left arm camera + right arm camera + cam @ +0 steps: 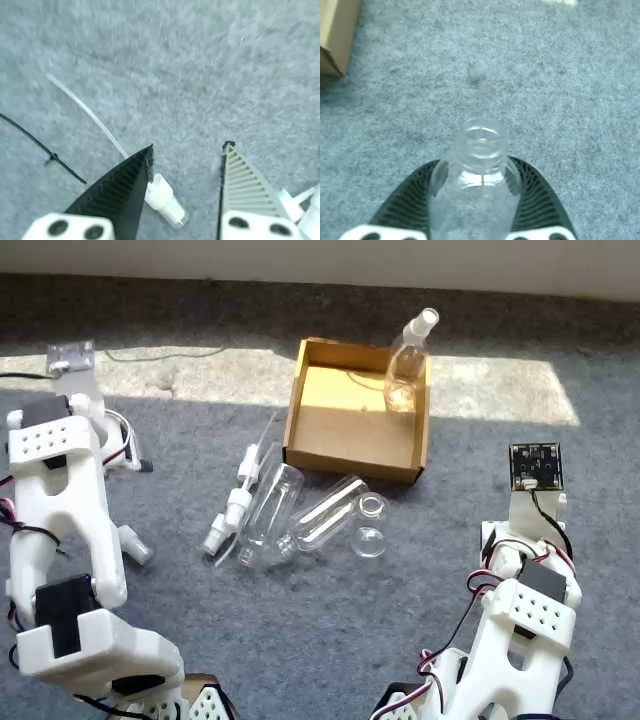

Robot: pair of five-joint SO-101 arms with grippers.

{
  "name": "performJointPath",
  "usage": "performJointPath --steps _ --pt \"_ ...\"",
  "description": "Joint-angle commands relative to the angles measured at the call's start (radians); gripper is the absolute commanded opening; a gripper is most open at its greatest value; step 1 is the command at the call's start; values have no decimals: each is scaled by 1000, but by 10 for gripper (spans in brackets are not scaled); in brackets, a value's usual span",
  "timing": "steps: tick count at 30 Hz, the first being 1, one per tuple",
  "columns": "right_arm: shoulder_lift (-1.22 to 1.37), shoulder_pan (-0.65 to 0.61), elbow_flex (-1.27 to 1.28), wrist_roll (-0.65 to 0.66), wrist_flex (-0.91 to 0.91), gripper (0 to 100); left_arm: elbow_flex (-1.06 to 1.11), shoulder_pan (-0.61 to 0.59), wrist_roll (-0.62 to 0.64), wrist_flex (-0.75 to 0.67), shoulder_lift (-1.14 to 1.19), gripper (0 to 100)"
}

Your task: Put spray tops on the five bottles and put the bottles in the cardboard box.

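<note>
Closest to us, the right gripper (476,167) is pinching a clear bottle (472,192) around its shoulders, with the open neck pointing away and nothing screwed on it yet. The left gripper (189,146) is spread wide just above the carpet (200,60). A spray top (165,200) lies under it, close against the dark finger rather than centred in the gap, and its thin tube (85,110) trails off across the carpet near a black cable (40,145).

We judge the step in hand to be picking up that top. We would shift the left gripper so the white collar sits in the middle of the gap, then close on the collar and not on the tube, which looks likely to bend. After lifting, the tube has to enter the neck first, so we want the bottle held steady and the top lined up straight with it.

Farther out, three loose bottles (270,505) lie together on the carpet, with spare spray tops (235,508) beside them. Beyond them stands the cardboard box (352,465), with one capped bottle (405,365) leaning in its far corner. Four bottles appear to remain.
</note>
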Motion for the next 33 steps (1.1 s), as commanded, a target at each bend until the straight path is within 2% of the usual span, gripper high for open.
performJointPath --steps 1,5,7,10,12,16,21,26,29,33 --pt "-28 10 -7 9 8 4 -157 76 -442 98 -127 210" --pt "-28 8 -7 9 8 4 -168 93 -1109 316 -177 210" --pt "-28 8 -7 9 8 4 -137 56 -1379 356 -197 210" --pt "-28 7 8 9 7 4 -84 -1 -1587 318 -200 210" --pt "-28 4 24 11 7 4 -50 -18 -1597 261 -196 210" --pt "-27 7 25 11 7 4 79 -22 -1488 86 -193 210" --pt "-28 4 25 11 7 4 223 -51 -1633 -83 -194 210" --pt "-28 8 25 11 7 4 308 -76 -1786 -175 -194 213" --pt "-28 7 25 11 7 4 348 -76 -1830 -224 -194 213" --pt "-28 4 25 11 7 4 429 -71 -1835 -377 -193 213"
